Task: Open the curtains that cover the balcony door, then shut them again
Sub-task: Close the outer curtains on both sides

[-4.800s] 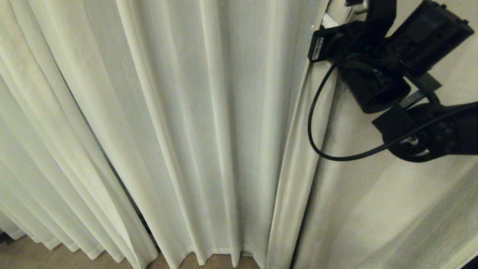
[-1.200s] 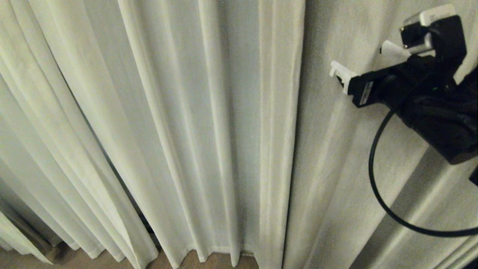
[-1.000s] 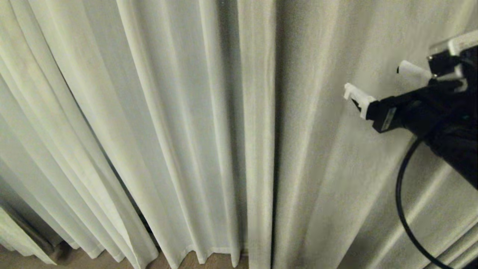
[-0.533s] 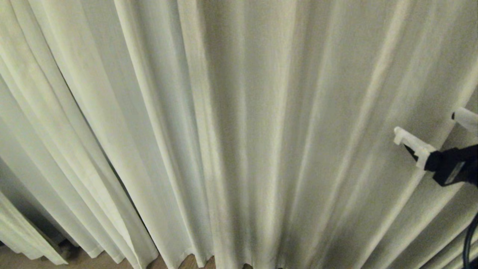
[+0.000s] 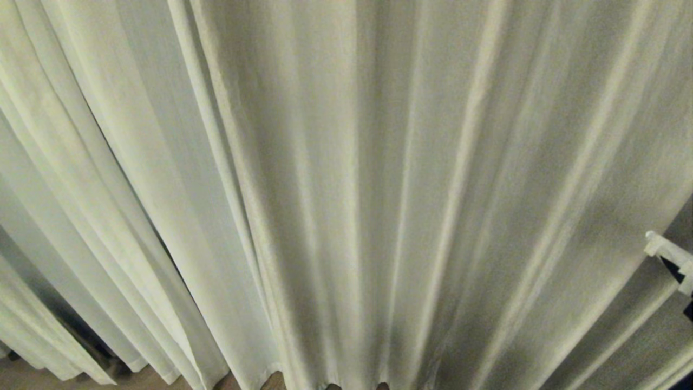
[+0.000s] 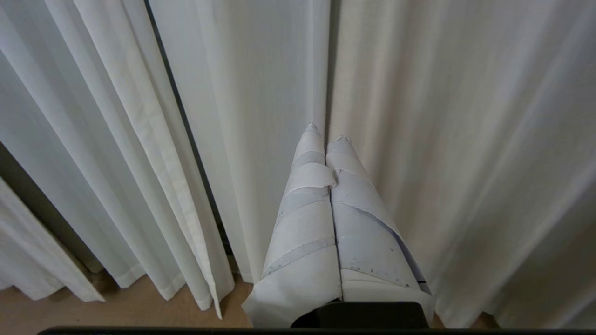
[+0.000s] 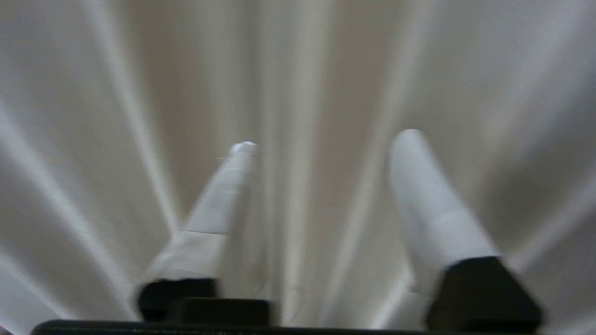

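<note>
In the head view, we see the curtains point(image 5: 346, 189) filling the frame; their long pleats run vertically down to the floor point(image 5: 32, 376). At the right edge only one white fingertip of the right end effector point(image 5: 668, 254) is visible.

In the left wrist view, the left end effector point(image 6: 325, 135) is completely closed, holds nothing, and points at the pleats.

In the right wrist view, the right end effector point(image 7: 321, 139) has its fingers point(image 7: 219, 200) apart, empty, in front of the fabric.

cream-white pleated curtains point(image 5: 346, 162), brown floor point(image 6: 130, 307)
</note>
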Controlling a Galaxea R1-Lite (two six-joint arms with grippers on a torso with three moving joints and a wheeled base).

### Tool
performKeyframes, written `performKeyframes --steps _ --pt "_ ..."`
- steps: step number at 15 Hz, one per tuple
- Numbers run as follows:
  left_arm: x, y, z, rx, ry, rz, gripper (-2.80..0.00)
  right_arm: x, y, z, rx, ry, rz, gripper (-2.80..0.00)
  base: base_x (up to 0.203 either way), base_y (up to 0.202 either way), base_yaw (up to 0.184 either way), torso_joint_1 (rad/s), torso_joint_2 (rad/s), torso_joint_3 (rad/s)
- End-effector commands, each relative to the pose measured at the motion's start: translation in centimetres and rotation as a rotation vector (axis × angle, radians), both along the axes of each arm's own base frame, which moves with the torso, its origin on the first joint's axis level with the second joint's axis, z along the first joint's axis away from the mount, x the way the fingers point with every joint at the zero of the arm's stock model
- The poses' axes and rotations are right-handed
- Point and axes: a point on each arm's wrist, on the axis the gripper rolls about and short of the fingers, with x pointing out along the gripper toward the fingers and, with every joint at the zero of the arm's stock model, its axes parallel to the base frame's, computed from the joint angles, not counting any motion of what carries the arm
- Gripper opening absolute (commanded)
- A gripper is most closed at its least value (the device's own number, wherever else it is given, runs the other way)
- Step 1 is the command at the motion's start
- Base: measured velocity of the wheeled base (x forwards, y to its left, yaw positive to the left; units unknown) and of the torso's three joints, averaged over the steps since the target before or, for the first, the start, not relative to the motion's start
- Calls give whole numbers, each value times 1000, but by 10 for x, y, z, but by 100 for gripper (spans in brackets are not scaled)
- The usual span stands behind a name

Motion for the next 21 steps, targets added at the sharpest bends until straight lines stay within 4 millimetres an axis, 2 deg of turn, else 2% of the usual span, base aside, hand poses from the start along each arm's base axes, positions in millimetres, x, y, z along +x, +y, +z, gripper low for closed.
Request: performKeyframes --steps 1,3,6,10,16,19,21 --pt "0 0 0 0 -2 0 -280 -7 -9 -13 36 21 -67 -280 0 0 0 0 0 0" --pt "0 0 0 0 0 0 -280 -14 -14 -26 55 49 -108 -280 0 0 0 0 0 0" --pt "0 0 0 0 0 0 -280 -34 -17 -43 61 40 -116 -280 0 0 0 0 0 0" --pt "0 0 0 0 0 0 -280 -54 -20 -55 77 9 -123 -280 0 0 0 0 0 0" --pt "0 0 0 0 -1 0 -280 -82 -24 -80 55 115 -127 -280 0 0 0 0 0 0" --pt "0 0 0 0 0 0 -280 -100 -26 -91 46 82 -81 -280 0 0 0 0 0 0" --pt "0 0 0 0 0 0 -280 -101 -25 -96 23 133 -33 -280 0 0 0 0 0 0"
